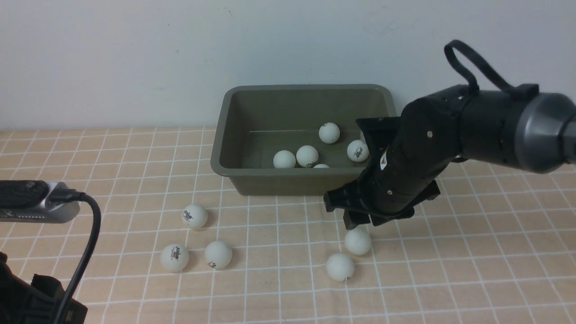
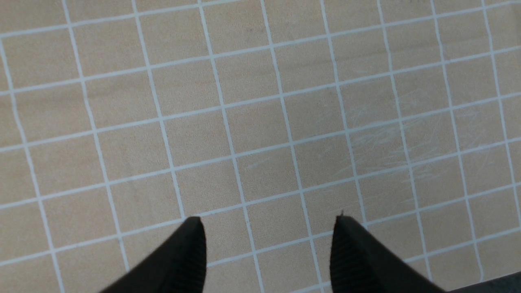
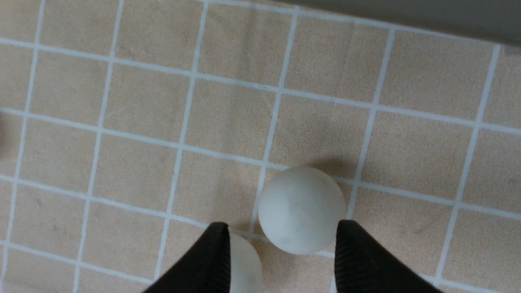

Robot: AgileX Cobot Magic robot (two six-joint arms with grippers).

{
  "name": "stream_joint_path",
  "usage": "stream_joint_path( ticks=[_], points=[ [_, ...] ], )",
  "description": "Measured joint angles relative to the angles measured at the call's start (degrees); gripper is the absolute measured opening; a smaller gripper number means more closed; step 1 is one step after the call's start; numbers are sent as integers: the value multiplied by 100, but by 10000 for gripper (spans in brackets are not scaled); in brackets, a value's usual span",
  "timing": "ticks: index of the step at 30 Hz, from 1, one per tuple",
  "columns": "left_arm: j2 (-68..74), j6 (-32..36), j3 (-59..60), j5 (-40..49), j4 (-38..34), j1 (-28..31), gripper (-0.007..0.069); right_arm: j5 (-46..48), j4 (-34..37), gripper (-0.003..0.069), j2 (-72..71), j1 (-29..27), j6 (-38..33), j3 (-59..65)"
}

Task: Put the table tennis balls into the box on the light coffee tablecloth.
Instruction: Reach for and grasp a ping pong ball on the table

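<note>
Gripper on right arm point(image 3: 281, 223) hanging open astride small white matte ball point(image 3: 302, 209), second white ball point(image 3: 246, 264) crowding alongside, left gripper point(image 2: 267, 219) also gaping.

White balls point(image 1: 357, 241), matt and chalky, olive box point(image 1: 306, 87) of smooth plastic with a dull sheen, tan cloth point(image 1: 472, 252) finely grainy (faint pale scuffs point(image 2: 390, 142) in one patch), right arm point(image 1: 427, 148) in matt black shell with a satin grey collar, right gripper fingers point(image 3: 362, 264) ribbed.
</note>
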Motion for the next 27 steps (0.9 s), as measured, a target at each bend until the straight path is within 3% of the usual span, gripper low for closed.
stream_joint_path(
  ticks=[14, 27],
  points=[
    [0, -1, 0, 0, 0, 0, 343, 14, -5, 438, 158, 0, -5, -46],
    [0, -1, 0, 24, 0, 0, 343, -95, -204, 447, 513, 0, -23, -74]
  ],
)
